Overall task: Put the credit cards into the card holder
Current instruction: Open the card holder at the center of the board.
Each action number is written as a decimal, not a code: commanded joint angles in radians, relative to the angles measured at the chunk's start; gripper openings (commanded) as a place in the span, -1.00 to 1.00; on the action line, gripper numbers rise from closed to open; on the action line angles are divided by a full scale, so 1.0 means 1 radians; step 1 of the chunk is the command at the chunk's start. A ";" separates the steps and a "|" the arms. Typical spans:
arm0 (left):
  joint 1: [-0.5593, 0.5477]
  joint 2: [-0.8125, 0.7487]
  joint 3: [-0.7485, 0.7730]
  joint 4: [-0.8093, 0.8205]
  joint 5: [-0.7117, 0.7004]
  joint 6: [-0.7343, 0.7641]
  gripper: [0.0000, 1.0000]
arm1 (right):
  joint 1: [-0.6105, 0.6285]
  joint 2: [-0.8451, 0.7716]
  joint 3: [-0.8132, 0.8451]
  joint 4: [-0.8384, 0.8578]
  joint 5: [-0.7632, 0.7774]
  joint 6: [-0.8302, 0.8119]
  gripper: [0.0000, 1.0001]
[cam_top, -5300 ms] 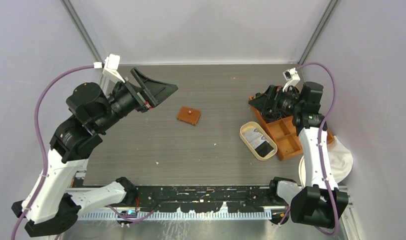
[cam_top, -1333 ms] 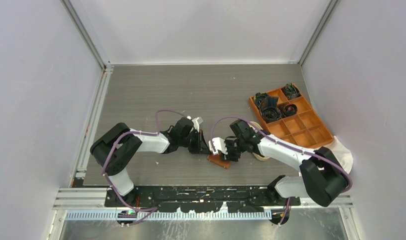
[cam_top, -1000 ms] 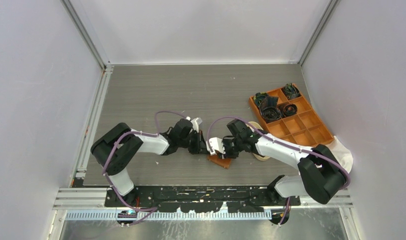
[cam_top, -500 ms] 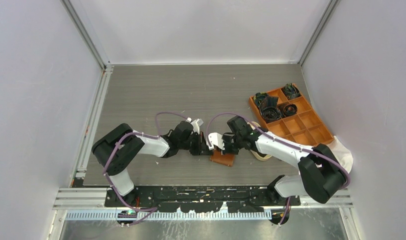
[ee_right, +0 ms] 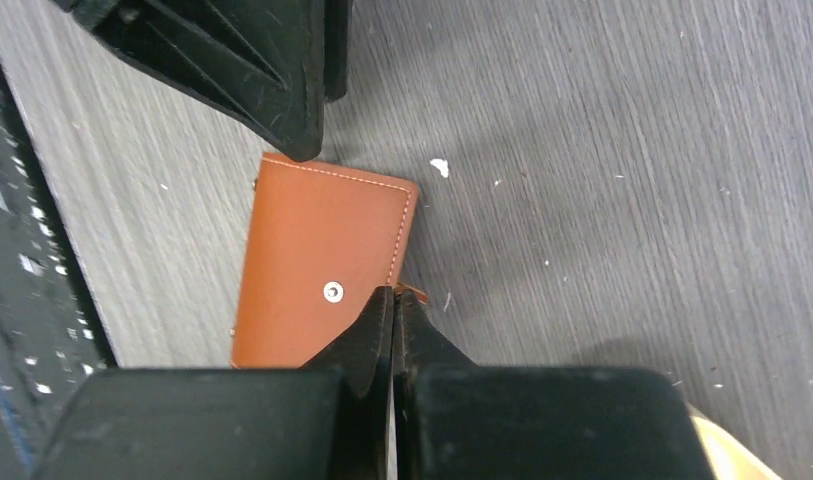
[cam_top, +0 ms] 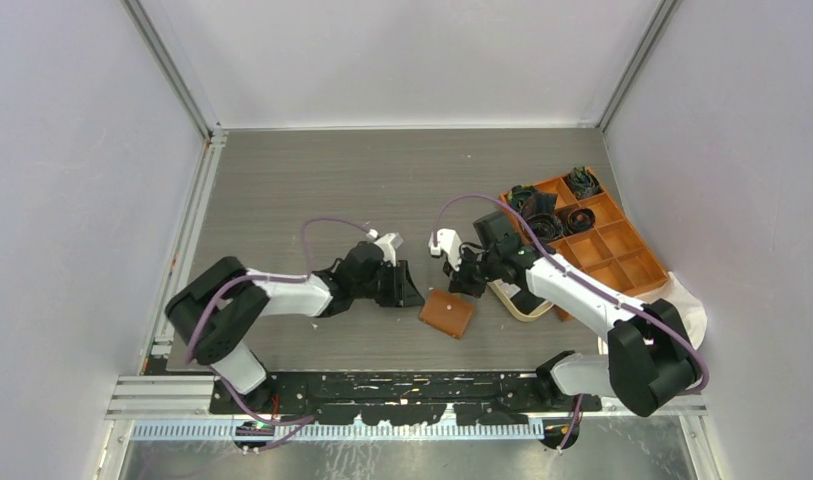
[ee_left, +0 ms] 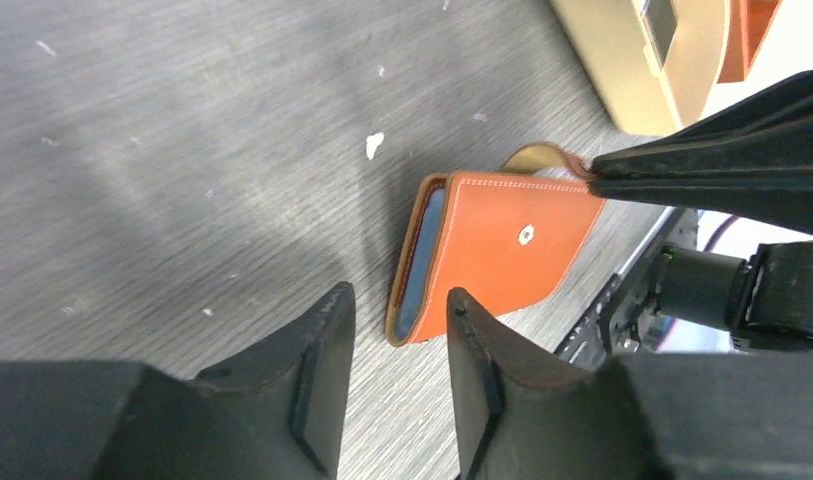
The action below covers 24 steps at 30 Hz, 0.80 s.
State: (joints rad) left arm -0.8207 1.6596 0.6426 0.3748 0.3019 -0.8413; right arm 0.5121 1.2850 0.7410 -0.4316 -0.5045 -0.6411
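**A:** What does the right gripper (ee_right: 392,300) have?

**B:** Its black fingers are clenched on the tip of the thin closing strap (ee_left: 540,157) of the small brown leather folding card holder (ee_left: 502,250). From above, that is the holder's 1 o'clock corner. It is a shallow pinch.

**A:** And the left gripper (ee_left: 397,295)?

**B:** Released. The fingers are spread with nothing between them, just off the holder's 10 o'clock edge.

**A:** Where does the holder lie?

**B:** Flat on the grey wood-grain table (cam_top: 312,180), between the two arms. It is folded, with the round snap stud (ee_right: 332,291) facing up and bare, so I judge the strap is unsnapped. A grey-blue layer shows at the open edge, but I cannot tell whether it is card or lining.

**A:** How should it be opened cleanly?

**B:** Peel the strap up and back towards 1 o'clock in a slow arc, because a tip grip can slip. Bring the left fingers down on the lower cover first, or the whole holder will probably lift or skid.

**A:** And the credit cards?

**B:** I can't make them out. The cream oval tray (ee_left: 602,70) sits at the holder's 3 o'clock, largely behind the right arm.
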 commanded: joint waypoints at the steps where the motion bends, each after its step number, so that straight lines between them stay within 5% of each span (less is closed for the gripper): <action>1: 0.005 -0.216 0.004 -0.092 -0.206 0.127 -0.14 | -0.036 -0.054 0.054 0.007 -0.142 0.182 -0.98; 6: 0.005 -0.476 -0.091 -0.121 -0.354 0.215 0.23 | -0.062 -0.054 0.054 0.012 -0.194 0.237 -0.98; 10: 0.006 -0.681 -0.239 -0.061 -0.413 0.166 0.95 | -0.074 -0.052 0.052 0.016 -0.221 0.270 -0.98; 11: 0.007 -0.751 -0.278 -0.057 -0.434 0.143 0.99 | -0.076 -0.052 0.053 0.018 -0.226 0.278 -0.98; 18: 0.010 -1.012 -0.408 -0.089 -0.343 0.012 0.85 | -0.091 -0.038 0.049 0.046 -0.265 0.354 -0.98; 24: -0.031 -1.047 -0.444 -0.113 -0.322 -0.160 0.43 | -0.106 -0.012 0.033 0.110 -0.269 0.461 -0.98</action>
State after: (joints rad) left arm -0.8192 0.6159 0.2123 0.2546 -0.0330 -0.8772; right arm 0.4171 1.2644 0.7506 -0.4057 -0.7326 -0.2768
